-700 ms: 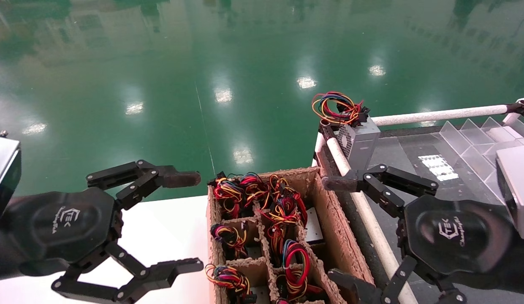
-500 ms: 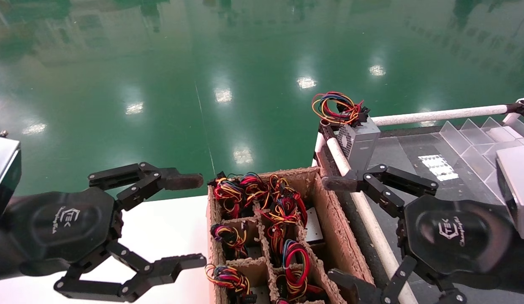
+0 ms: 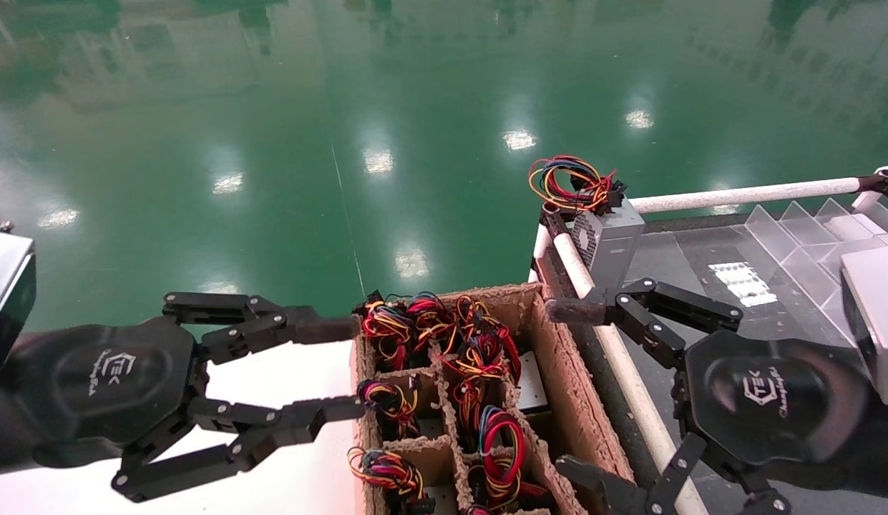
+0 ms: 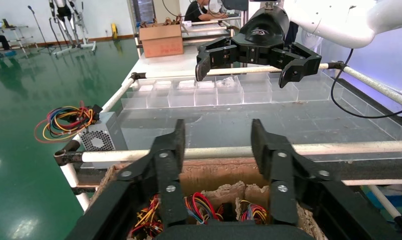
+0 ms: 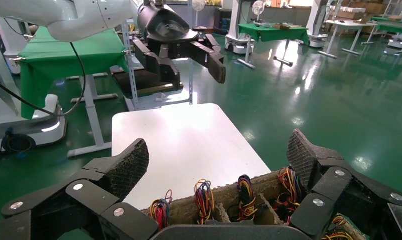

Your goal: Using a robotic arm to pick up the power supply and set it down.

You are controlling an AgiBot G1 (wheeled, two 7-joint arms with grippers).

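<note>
Grey metal power supply (image 3: 607, 243) stands on the dark table (image 3: 708, 300) at its far corner, while the left gripper (image 3: 347, 368) and right gripper (image 3: 567, 390), the first closing and the second open, flank the cardboard crate (image 3: 558, 372).

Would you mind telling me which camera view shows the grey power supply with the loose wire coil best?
The head view: the power supply stands whole at the table's corner, wire coil on top. The left wrist view shows its vent side, partly behind the white rail. The right wrist view does not show it.
</note>
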